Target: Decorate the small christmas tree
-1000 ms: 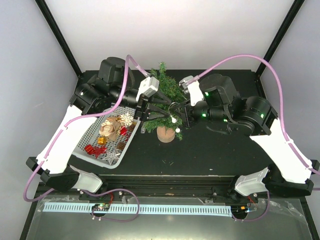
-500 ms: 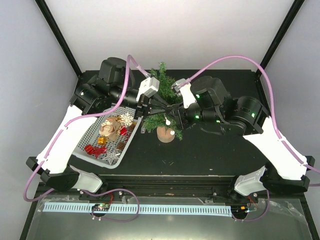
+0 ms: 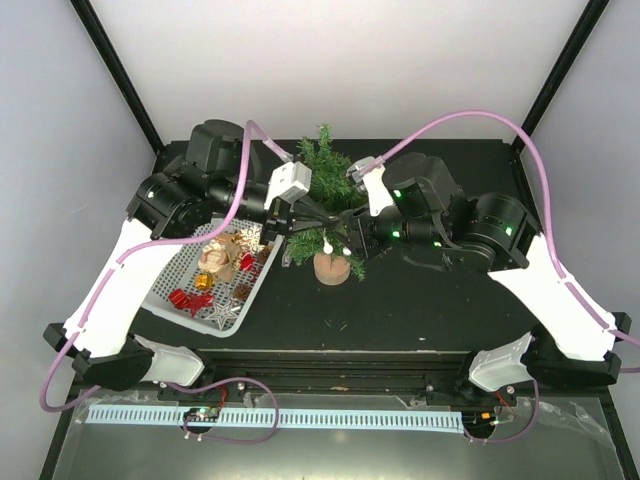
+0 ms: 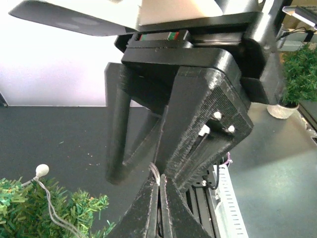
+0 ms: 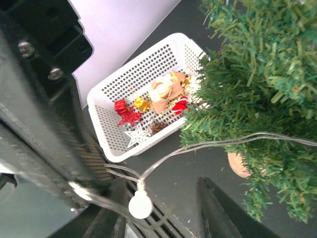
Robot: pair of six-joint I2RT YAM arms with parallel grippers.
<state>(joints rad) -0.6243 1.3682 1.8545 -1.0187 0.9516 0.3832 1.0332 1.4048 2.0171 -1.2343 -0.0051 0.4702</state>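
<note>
Top external view has the small christmas tree (image 3: 322,180) standing on the counter (image 3: 430,300), just beside the basket (image 3: 183,268). Left pincer (image 4: 159,201) pinches the light string (image 5: 140,205); right pincer (image 5: 161,210) stands spread. Light, tippy and soft-branched, I judge: steady it by its wooden base (image 3: 331,267).
</note>
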